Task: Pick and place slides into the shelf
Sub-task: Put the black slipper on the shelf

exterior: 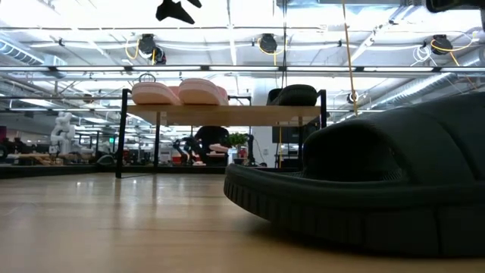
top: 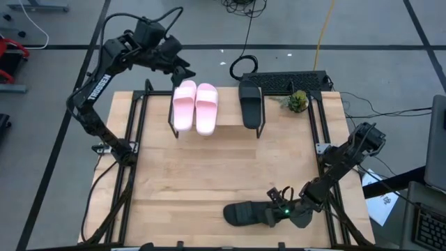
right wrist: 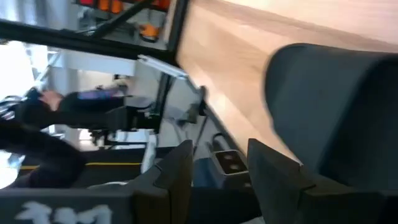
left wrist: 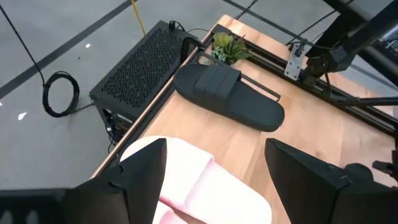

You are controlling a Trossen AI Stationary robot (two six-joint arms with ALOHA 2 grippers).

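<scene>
On the shelf [top: 223, 111] at the table's far edge, two pink slides [top: 196, 106] lie side by side on their soles, with one black slide [top: 251, 103] to their right. My left gripper [left wrist: 214, 180] hangs open above the pink slides [left wrist: 205, 190], clear of them. A second black slide [top: 245, 213] lies sole down on the table near its front right. My right gripper [top: 279, 209] is low at that slide's right end and rolled to one side. Its fingers [right wrist: 180, 174] stand apart, with the slide [right wrist: 336, 106] beside one of them. My right gripper comes nearly level from the table's right at the black slide's right end [top: 268, 212]. One finger [right wrist: 277, 177] lies along the slide's side, but I cannot tell whether it touches. Nothing shows between the two fingers.
A small green plant [top: 298, 101] sits at the table's far right corner, beside the shelf. A black perforated box [top: 286, 81] lies behind the table. Black frame rails [top: 136, 139] run along both sides. Bare wood [top: 223, 167] spans the middle.
</scene>
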